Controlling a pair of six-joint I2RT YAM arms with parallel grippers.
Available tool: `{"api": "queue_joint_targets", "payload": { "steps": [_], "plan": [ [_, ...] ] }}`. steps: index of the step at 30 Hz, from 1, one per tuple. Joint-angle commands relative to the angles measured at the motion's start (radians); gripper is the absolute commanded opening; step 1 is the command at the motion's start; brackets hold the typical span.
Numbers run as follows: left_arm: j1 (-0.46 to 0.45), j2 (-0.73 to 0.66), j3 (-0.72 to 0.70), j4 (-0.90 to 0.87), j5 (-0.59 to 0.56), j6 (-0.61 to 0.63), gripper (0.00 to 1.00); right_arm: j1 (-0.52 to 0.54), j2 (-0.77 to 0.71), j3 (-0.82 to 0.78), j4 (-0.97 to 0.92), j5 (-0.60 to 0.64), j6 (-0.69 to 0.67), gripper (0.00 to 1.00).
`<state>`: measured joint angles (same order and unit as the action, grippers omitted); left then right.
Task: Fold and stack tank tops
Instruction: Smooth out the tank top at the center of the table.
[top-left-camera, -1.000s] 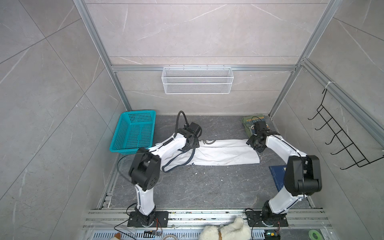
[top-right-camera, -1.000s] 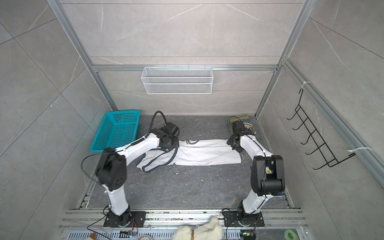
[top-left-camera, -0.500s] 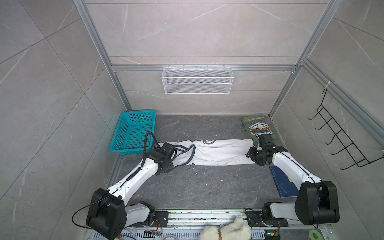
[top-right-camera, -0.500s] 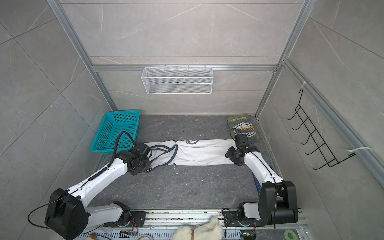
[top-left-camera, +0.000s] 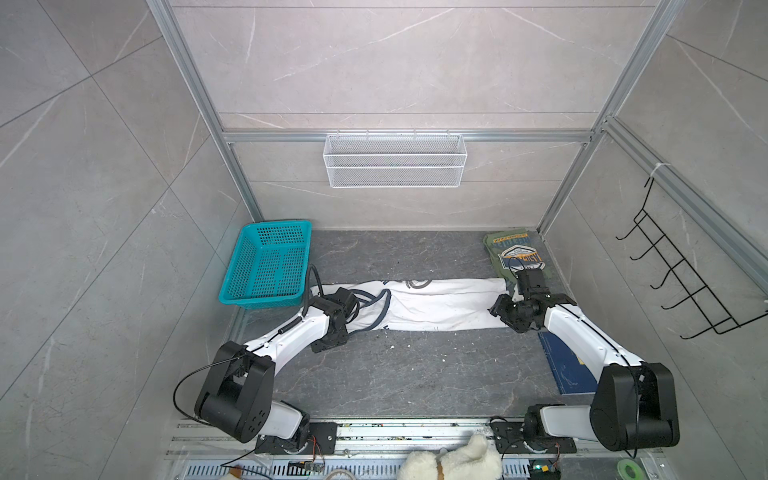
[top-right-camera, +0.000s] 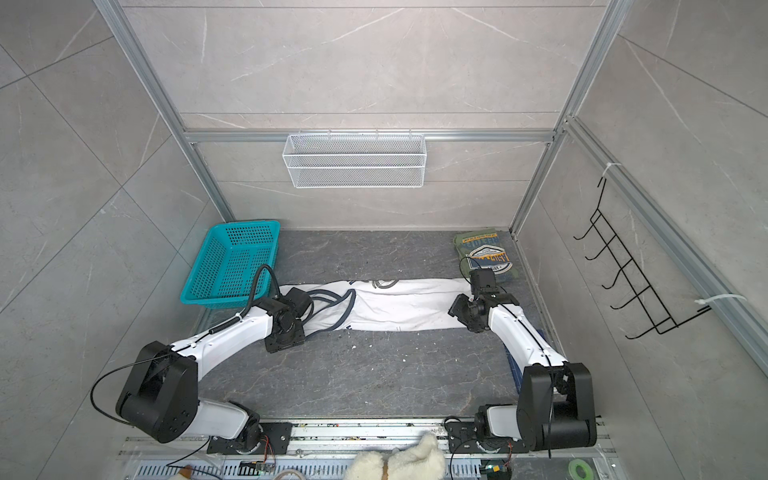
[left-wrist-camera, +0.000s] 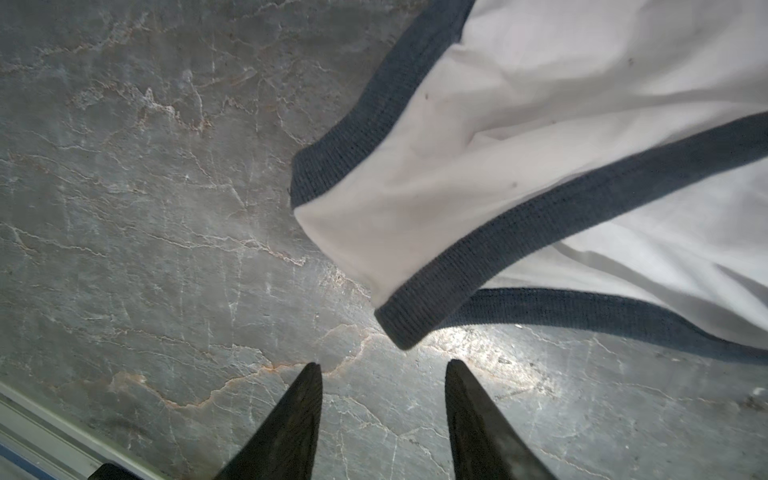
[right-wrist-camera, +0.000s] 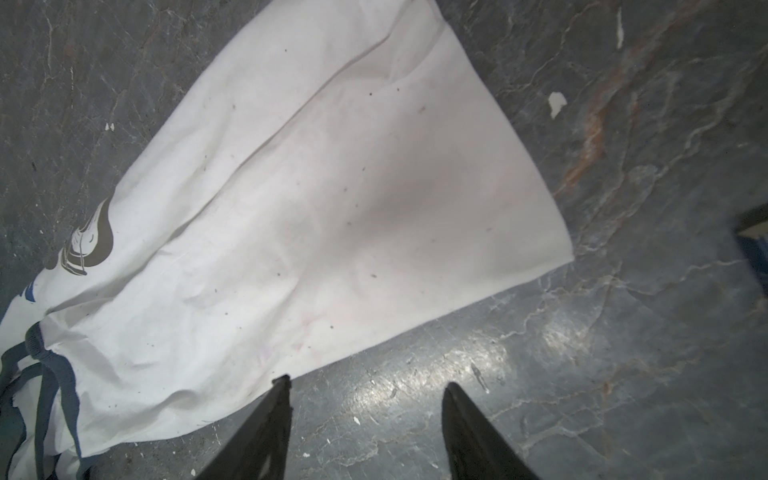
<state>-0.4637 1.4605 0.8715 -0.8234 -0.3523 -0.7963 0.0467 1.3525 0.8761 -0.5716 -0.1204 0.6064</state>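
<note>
Across the middle of the frame, your white tank top (top-left-camera: 440, 309) lies stretched flat on the table (top-left-camera: 415, 374), and the olive tank top (top-left-camera: 517, 255) sits folded at its upper right. Your left gripper (left-wrist-camera: 382, 368) is spread and empty just short of a navy-trimmed strap (left-wrist-camera: 399, 324). Your right gripper (right-wrist-camera: 365, 384) is spread and empty at the hem (right-wrist-camera: 415, 316).

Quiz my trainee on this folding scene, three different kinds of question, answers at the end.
1. True or false: the olive tank top lies folded in the far right corner.
2. The left gripper holds: A) the olive tank top, B) a teal basket, C) nothing.
3. Which gripper is at the white tank top's plain hem end?
Key: 1 true; 2 C; 3 the right gripper.
</note>
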Motion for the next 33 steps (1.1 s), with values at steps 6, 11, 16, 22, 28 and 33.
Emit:
{"api": "queue_joint_targets", "payload": {
  "steps": [6,11,16,22,28,33],
  "plan": [
    [0.032,0.067,0.032,0.010,-0.066,0.025,0.33,0.006,-0.023,-0.014,-0.022,0.010,-0.024,0.60],
    [0.053,0.054,0.039,0.034,-0.076,0.042,0.19,0.006,-0.027,-0.010,-0.033,0.018,-0.033,0.60],
    [0.070,0.005,0.052,0.051,-0.064,0.073,0.05,0.006,-0.026,-0.009,-0.037,0.021,-0.033,0.60],
    [0.071,-0.069,0.102,0.027,-0.058,0.106,0.00,0.006,-0.021,-0.006,-0.036,0.020,-0.028,0.59],
    [0.171,-0.043,0.166,0.022,0.001,0.132,0.00,0.007,-0.017,-0.001,-0.030,0.010,-0.019,0.59],
    [0.281,0.023,0.161,0.071,0.096,0.097,0.00,0.006,-0.015,0.007,-0.032,-0.002,-0.016,0.59]
  ]
}}
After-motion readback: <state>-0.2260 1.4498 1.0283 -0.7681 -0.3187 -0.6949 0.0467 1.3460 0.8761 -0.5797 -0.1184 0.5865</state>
